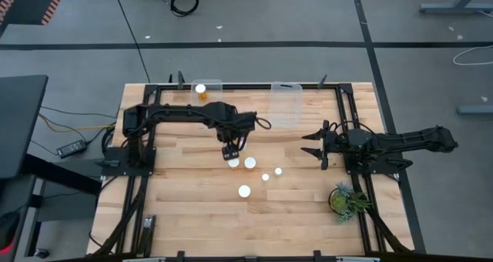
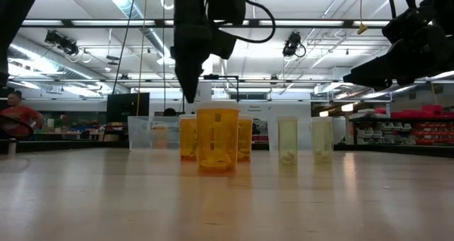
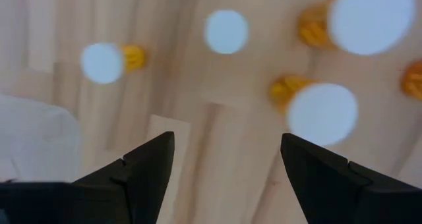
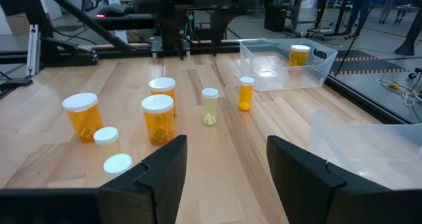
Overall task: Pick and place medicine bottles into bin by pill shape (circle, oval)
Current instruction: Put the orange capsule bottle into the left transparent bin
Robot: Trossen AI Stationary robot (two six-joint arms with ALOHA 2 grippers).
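Several small orange bottles with white caps stand upright on the wooden table's middle, among them two wide-capped ones [image 1: 233, 162] [image 1: 250, 163] and a nearer one [image 1: 244, 190]. They also show in the low view [image 2: 216, 138] and the right wrist view [image 4: 158, 118]. My left gripper [image 1: 231, 148] hangs open above them, fingers pointing down; its wrist view [image 3: 227, 141] looks down on the white caps [image 3: 322, 113]. One more bottle [image 1: 201, 89] stands in the far left clear bin [image 1: 216, 83]. My right gripper [image 1: 312, 146] is open and empty to the right of the bottles, level [image 4: 227, 145].
A second clear bin [image 1: 286, 104] stands at the far edge, right of the first. A green plant [image 1: 347, 199] stands at the near right by the right arm's base. Bare wood lies along the near side of the table [image 1: 200, 216].
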